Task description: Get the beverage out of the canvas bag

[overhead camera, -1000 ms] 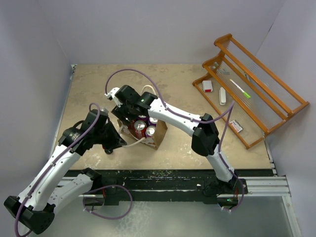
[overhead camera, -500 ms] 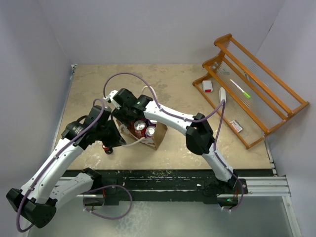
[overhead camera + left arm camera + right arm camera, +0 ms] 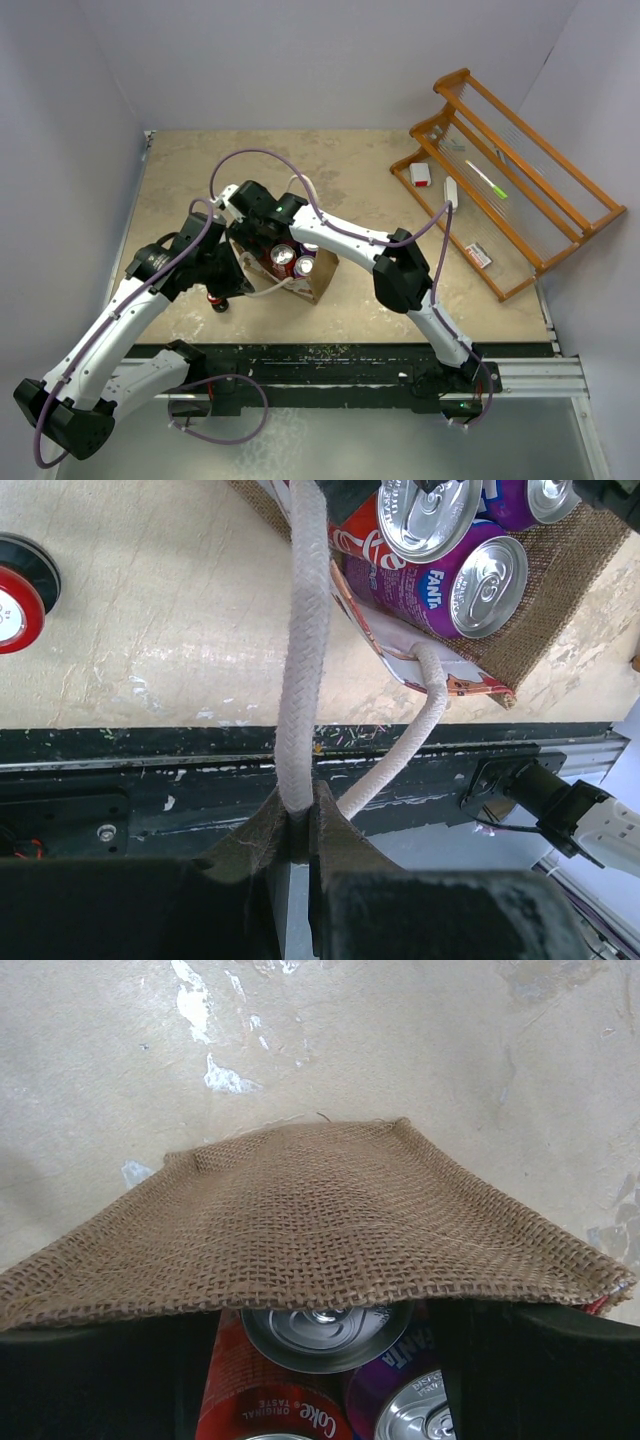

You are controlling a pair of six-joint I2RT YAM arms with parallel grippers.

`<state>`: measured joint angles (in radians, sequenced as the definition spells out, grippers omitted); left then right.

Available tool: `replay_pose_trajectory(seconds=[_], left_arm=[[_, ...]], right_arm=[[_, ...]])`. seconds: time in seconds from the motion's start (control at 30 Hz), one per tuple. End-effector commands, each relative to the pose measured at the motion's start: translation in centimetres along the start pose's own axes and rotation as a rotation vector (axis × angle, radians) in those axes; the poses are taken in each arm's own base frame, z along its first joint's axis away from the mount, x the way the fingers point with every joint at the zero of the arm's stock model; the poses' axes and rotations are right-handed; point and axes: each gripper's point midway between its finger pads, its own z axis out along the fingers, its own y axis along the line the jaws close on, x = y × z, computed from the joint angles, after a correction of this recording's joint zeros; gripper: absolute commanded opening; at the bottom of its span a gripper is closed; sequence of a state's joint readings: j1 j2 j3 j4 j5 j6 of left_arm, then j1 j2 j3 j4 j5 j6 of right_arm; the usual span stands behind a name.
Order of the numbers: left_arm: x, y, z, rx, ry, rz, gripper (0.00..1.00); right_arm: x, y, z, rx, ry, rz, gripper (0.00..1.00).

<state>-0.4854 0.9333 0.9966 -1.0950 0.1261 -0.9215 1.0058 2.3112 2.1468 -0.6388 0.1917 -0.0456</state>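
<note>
The canvas bag point(image 3: 318, 280) stands mid-table with tan burlap sides point(image 3: 300, 1220) and several cans inside. In the left wrist view a red Coke can point(image 3: 425, 515) and a purple Fanta can point(image 3: 480, 580) show at its mouth. My left gripper point(image 3: 238, 283) is shut on the bag's white rope handle point(image 3: 300, 680), pinched at the fingertips point(image 3: 298, 815). My right gripper point(image 3: 262, 240) reaches down into the bag's left end. In its wrist view the gripper point(image 3: 328, 1322) is open, its dark fingers on either side of a silver can top point(image 3: 325, 1332), a Coke can point(image 3: 265, 1410) and a Fanta can point(image 3: 420, 1405).
A red-topped can point(image 3: 214, 302) stands on the table outside the bag, left of my left gripper, and shows in the left wrist view point(image 3: 12, 615). An orange wooden rack point(image 3: 520, 180) with small items lies at the right. The black front rail point(image 3: 350, 350) runs along the near edge.
The right gripper has shifted left and lower into the bag's left end. The left arm has barely moved, still holding the handle.
</note>
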Motion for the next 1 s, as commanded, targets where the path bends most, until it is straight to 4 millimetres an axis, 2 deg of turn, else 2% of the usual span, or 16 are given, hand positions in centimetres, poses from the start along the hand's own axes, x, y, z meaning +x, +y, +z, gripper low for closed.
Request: replay_pose_trajectory(seconds=[0.0, 0.17, 0.23, 0.3, 0.4, 0.63, 0.77, 0.97], left_arm=[[-0.4, 0.4, -0.9, -0.019, -0.024, 0.027, 0.00], [-0.4, 0.3, -0.9, -0.013, -0.026, 0.017, 0.00], [-0.3, 0.3, -0.8, -0.007, -0.026, 0.013, 0.00], [-0.3, 0.2, -0.8, 0.000, -0.026, 0.009, 0.00], [-0.1, 0.2, -0.8, 0.005, -0.021, 0.005, 0.00], [0.2, 0.1, -0.5, 0.014, -0.001, 0.005, 0.00], [0.2, 0.0, -0.5, 0.017, 0.000, 0.007, 0.00], [0.1, -0.2, -0.5, 0.020, 0.000, 0.020, 0.00]], right_arm=[[0.2, 0.4, 1.2, -0.003, 0.011, -0.010, 0.77], [-0.7, 0.3, 0.6, -0.001, -0.020, -0.004, 0.68], [-1.5, 0.1, -0.1, -0.004, -0.038, -0.001, 0.57], [-2.3, -0.2, -1.2, 0.000, -0.060, 0.008, 0.45], [-3.5, -0.1, -3.1, -0.021, -0.085, 0.053, 0.39], [-7.0, -1.0, -7.2, -0.012, -0.210, 0.171, 0.16], [-7.5, -1.3, -8.1, -0.011, -0.230, 0.243, 0.07], [-7.4, -2.6, -9.3, -0.028, -0.231, 0.398, 0.00]])
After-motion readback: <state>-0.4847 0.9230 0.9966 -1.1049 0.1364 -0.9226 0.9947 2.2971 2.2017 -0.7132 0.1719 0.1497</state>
